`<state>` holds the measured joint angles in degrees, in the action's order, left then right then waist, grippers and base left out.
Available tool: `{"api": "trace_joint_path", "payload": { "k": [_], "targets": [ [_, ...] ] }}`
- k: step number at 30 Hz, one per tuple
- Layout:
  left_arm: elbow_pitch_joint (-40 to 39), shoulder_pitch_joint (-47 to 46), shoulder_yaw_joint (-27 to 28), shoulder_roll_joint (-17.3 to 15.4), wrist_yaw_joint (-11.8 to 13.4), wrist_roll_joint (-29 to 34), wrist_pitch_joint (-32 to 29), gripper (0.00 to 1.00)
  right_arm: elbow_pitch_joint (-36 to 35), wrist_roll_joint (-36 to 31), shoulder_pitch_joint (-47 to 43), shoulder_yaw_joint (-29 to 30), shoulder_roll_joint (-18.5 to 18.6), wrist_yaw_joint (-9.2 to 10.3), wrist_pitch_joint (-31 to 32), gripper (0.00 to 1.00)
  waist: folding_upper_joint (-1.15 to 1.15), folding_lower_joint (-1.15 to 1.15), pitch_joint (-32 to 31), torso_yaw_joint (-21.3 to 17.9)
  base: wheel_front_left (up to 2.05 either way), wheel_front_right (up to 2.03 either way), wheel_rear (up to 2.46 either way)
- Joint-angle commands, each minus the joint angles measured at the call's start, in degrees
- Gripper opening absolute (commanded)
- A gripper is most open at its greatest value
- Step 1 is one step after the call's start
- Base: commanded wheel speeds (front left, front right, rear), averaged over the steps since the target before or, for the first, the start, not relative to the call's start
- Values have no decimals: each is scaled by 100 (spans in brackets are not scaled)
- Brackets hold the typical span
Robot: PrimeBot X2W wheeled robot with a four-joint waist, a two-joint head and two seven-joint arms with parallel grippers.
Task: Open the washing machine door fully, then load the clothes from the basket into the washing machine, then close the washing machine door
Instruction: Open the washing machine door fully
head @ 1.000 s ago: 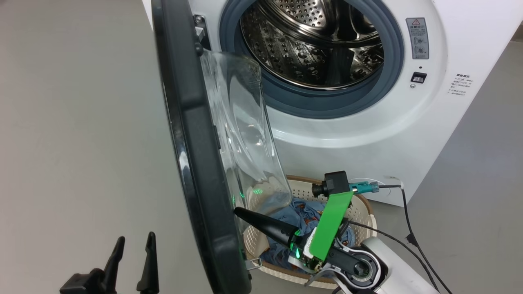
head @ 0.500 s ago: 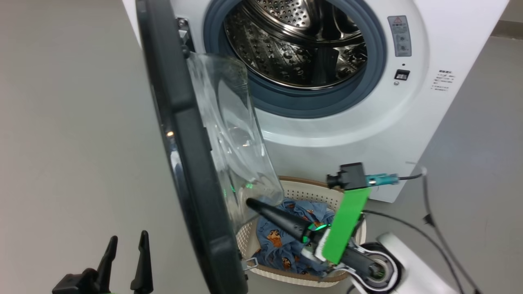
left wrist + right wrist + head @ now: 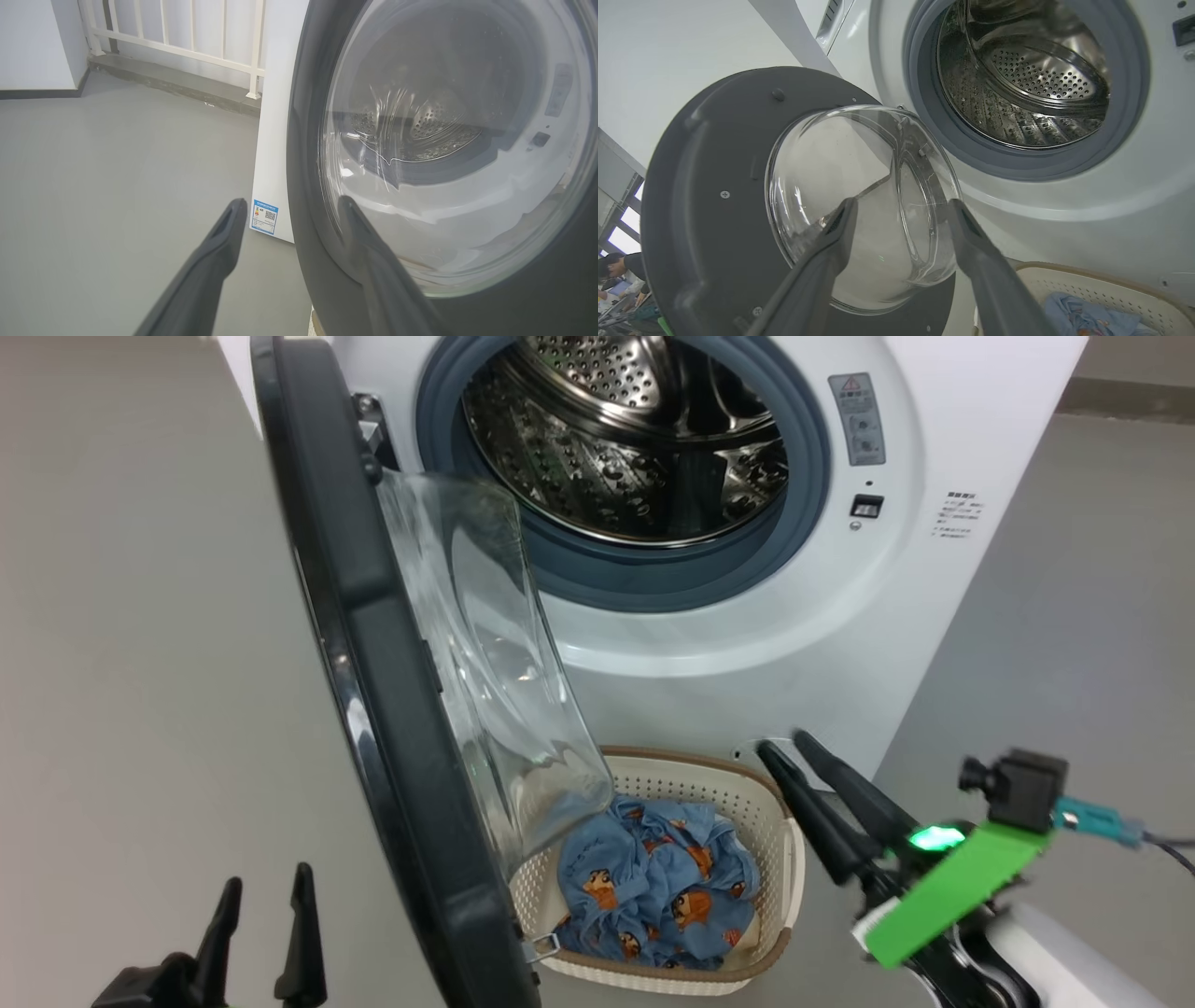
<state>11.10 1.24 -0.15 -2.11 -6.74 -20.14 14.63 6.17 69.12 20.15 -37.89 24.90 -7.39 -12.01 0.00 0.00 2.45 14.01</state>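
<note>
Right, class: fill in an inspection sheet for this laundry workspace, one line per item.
Surface: grey floor under the basket.
Job's things: washing machine door swung open; clothes heaped in basket, before the washing machine.
Clutter: nothing seen.
Grippers: left gripper jaws open, empty; right gripper jaws open, empty, beside basket.
Cables: dark cable trailing from right wrist camera.
Surroundings: white railing behind; person far off.

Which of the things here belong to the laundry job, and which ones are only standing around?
For the job: washing machine, door, basket, clothes.
Only around: white railing, person in the background.
</note>
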Motion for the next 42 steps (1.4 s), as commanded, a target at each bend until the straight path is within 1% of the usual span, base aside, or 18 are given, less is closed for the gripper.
{"api": "trace_joint_path", "payload": {
  "k": [1,3,4,6,10,12,14,17,19,24,27,30,34,42],
  "targets": [
    [-134,-4,249,-76,19,45,37,100,-18,-188,-166,-70,119,-10,-182,100,0,0,-85,-77,0,0,0],
    [-132,57,294,-76,11,82,37,100,140,-437,-335,137,231,-10,-279,100,0,0,-128,-115,0,0,0],
    [-131,80,322,-76,7,96,37,100,164,-599,-435,370,213,-10,-289,100,0,0,-149,-143,0,0,0],
    [-134,121,379,-76,1,115,37,100,136,-1025,-731,1000,80,-10,-294,100,0,0,-184,-192,0,0,0],
    [-146,164,456,-76,-9,136,37,100,-46,-2230,-1437,2034,-256,-10,-296,100,0,0,-228,-267,0,0,0],
    [-156,185,495,-76,-14,146,37,100,-155,-2838,-1741,2351,-409,-10,-297,100,0,0,-241,-321,0,0,0],
    [-163,206,534,-76,-17,153,37,100,-258,-3301,-1990,2644,-604,-10,-297,100,0,0,-254,-375,0,0,0],
    [-166,231,583,-76,-22,162,37,100,-422,-3816,-2264,3046,-863,-10,-297,100,0,0,-270,-452,0,0,0],
    [-167,242,604,-76,-25,167,37,100,-512,-4169,-2409,3242,-964,-10,-298,100,0,0,-278,-491,0,0,0],
    [-169,246,649,-76,-31,179,37,100,-668,-4686,-2688,3588,-1260,-10,-298,100,0,0,-285,-582,0,0,0],
    [-172,246,682,-76,-33,179,37,100,-722,-4895,-2806,3761,-1420,-10,-298,100,0,0,-279,-626,0,0,0],
    [-171,246,704,-76,-34,183,37,100,-730,-5063,-2870,3867,-1505,-10,-298,100,0,0,-274,-658,0,0,0],
    [-173,253,746,-76,-38,182,37,100,-789,-5338,-2960,4173,-1769,-10,-298,100,0,0,-246,-719,0,0,0],
    [-174,305,783,-76,-42,154,37,100,-865,-5929,-3058,4658,-2006,-10,-298,100,0,0,-233,-802,0,0,0]
  ]
}}
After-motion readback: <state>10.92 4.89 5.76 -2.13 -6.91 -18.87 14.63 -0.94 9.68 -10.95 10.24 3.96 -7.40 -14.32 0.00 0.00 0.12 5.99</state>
